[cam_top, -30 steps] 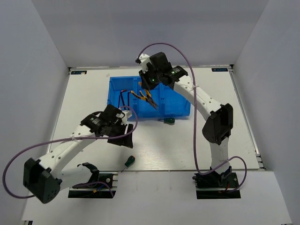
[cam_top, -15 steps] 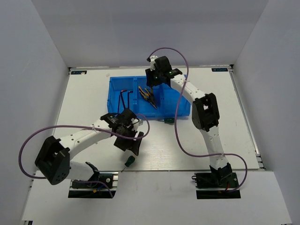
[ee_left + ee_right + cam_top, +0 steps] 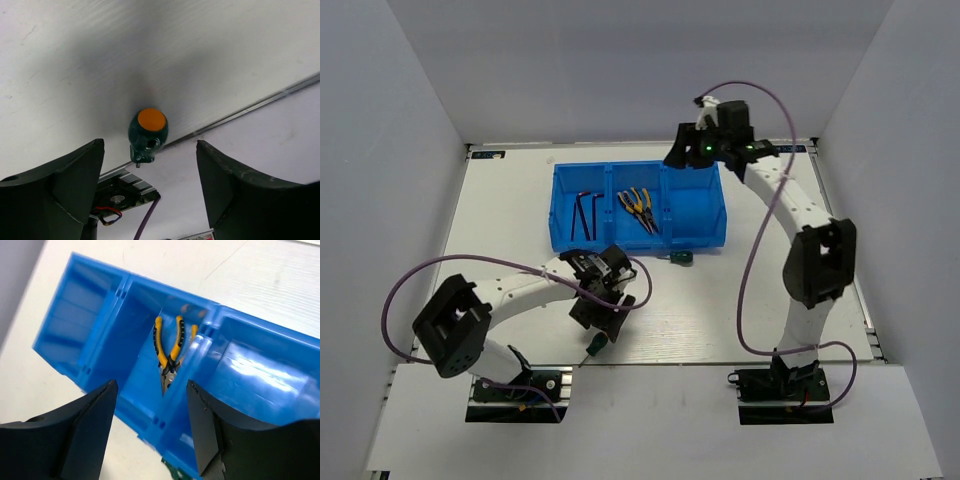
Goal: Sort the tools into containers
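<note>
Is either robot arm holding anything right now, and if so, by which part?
Nothing is held. The left gripper hangs open above a green screwdriver lying on the table; the right gripper is open, facing the blue tray.

left arm folded low, elbow out | left gripper (image 3: pixel 605 325) angled down, jaws wide, empty | right arm stretched far, raised | right gripper (image 3: pixel 676 157) jaws apart, empty

The left gripper (image 3: pixel 149 150) is hovering with its fingers spread wide around a green-handled screwdriver (image 3: pixel 148 125) (orange cap facing the camera), which is lying untouched near the white table (image 3: pixel 150 45) edge.
</note>
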Robot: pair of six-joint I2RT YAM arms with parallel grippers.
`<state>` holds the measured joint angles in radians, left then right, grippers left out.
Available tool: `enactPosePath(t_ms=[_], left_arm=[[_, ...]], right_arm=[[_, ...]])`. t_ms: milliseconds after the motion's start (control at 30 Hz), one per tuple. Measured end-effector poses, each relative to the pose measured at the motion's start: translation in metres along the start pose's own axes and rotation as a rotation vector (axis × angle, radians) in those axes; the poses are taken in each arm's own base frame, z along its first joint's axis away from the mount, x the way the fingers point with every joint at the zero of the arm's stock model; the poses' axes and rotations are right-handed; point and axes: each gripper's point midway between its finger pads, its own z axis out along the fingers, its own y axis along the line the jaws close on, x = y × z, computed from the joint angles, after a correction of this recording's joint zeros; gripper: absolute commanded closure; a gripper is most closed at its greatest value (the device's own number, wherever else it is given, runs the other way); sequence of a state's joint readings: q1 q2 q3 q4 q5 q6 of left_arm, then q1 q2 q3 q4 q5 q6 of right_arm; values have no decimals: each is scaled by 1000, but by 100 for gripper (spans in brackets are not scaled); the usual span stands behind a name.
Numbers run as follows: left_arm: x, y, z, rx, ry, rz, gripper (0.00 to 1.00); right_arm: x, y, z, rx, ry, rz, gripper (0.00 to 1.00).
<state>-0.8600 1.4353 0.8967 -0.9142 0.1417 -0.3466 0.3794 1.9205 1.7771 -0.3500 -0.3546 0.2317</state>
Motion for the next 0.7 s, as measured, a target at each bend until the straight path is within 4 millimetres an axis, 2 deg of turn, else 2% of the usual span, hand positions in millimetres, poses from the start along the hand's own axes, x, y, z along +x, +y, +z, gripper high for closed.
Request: enactPosePath(t_ms=[167, 300, 333, 400, 433, 567, 600, 667, 700], left_arm=[[12, 7, 20, -118, 72, -14, 23], [19, 12, 30, -203, 103, -21, 33], [21, 14, 32, -224, 110, -18, 43], [26, 16, 36, -264, 133, -19, 51], [28, 16, 36, -279, 143, -19, 61], [29, 14, 34, -327, 147, -9, 83], [28, 13, 33, -336, 145, -9, 86], [20, 8, 29, -348, 130, -8, 90], [9, 2, 24, -344, 110, -6, 93]], right_arm=[[-24, -19, -54, 17, -97, 77, 36], [-16, -35, -75, 29, -105, 141, 36], [-12, -40, -78, 32, -101, 159, 36], [-1, -48, -80, 37, -84, 197, 36], [3, -54, -82, 42, -78, 219, 36], [22, -66, -92, 49, -53, 261, 34], [24, -67, -96, 47, -49, 257, 34], [27, -68, -105, 46, -43, 207, 40], [29, -67, -109, 46, -39, 179, 61]])
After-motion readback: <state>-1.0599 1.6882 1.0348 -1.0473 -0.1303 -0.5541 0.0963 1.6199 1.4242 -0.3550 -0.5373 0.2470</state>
